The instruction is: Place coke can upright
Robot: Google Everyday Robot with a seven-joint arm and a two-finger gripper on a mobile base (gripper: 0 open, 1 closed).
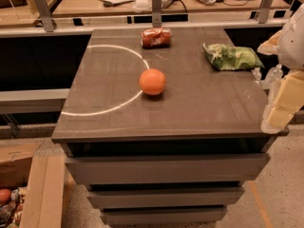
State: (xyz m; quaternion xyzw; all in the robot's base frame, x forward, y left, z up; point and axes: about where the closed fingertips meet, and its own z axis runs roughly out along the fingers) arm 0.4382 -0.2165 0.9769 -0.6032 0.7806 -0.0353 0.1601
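1. Lower left of the frame, closest to the lens, sits a cardboard box (42, 194) on the floor, with the drawer fronts (166, 170) of the cabinet beside it at lower centre.
2. Above the drawers spreads the grey tabletop (204, 108), marked with a white curved line (116, 107) on its left half.
3. At the middle of the tabletop rests an orange (152, 81), on the right edge of the curve.
4. Toward the upper centre of the frame, near the far edge of the tabletop, the coke can (156, 37) lies on its side, well apart from the orange.
5. To the upper right, a green crinkly bag (231, 56) lies flat, apart from the can.
6. At the right edge of the frame, the gripper (280, 112) hangs by the near right corner of the tabletop, well apart from the can. It is spread wide, and it seems to hold nothing.
7. Progress, as I judge it: nothing of the task is done yet. The can is not grasped and not standing. What is left is the reach across the tabletop, the grasp, turning the can onto its end, and the release.
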